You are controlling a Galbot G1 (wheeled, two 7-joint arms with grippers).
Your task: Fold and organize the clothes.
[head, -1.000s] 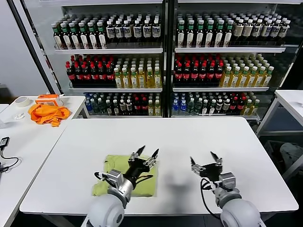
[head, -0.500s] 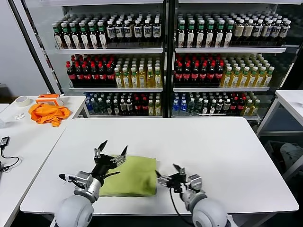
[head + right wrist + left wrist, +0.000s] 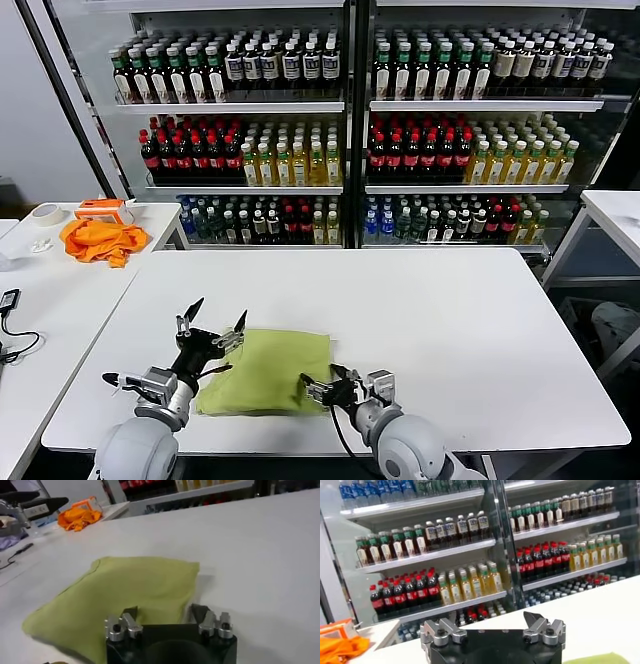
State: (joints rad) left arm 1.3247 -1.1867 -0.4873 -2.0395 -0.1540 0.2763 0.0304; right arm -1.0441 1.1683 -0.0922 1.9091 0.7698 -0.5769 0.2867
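The lime T-shirt (image 3: pixel 268 370) (image 3: pixel 117 598) is lying flat on the white table, near its front edge and a little to the left of the middle. It is folded into a compact, roughly rectangular bundle, plain and without print, with soft rounded edges.

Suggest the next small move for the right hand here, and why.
Probably ease the right hand forward and down to pinch the near right edge of the T-shirt. It is open, low over the table, with its fingertips at that edge, gripping nothing. The shirt lies folded flat. The left hand hangs open above its left edge, also empty.
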